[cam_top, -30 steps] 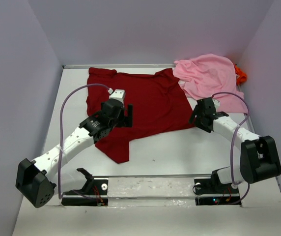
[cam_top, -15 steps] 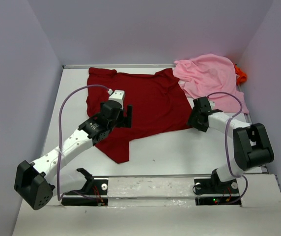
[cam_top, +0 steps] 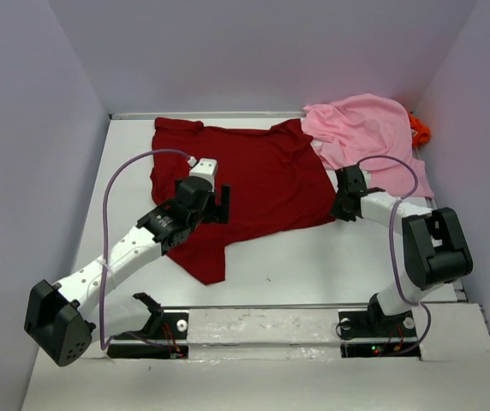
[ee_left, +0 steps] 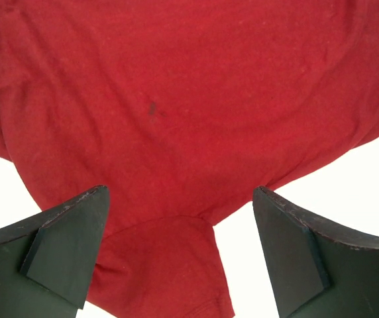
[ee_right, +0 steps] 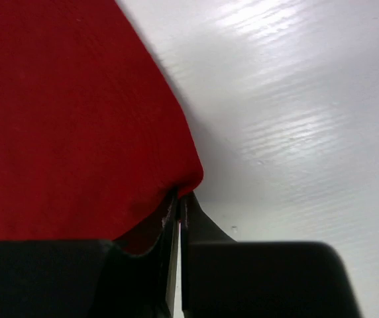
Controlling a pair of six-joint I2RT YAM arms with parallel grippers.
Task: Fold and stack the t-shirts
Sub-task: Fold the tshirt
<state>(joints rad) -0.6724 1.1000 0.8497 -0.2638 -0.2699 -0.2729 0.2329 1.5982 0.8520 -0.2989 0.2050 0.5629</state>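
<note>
Both our arms, the left arm (cam_top: 125, 250) and the right arm (cam_top: 380, 208), are the same build: white link shells and black joint housings. On each, a lilac cable loops back from behind the end effector: left cable (cam_top: 112, 184), right cable (cam_top: 392, 248). Our left gripper (ee_left: 179, 192) has two dark matte wedge fingers (ee_left: 63, 252) with scuffed edges, and a white block (cam_top: 204, 164) sits just behind it. Our right gripper (ee_right: 178, 199) has the same black fingers with flat inner faces. At the far end from each gripper there's a chunky black motor housing (cam_top: 56, 324).
</note>
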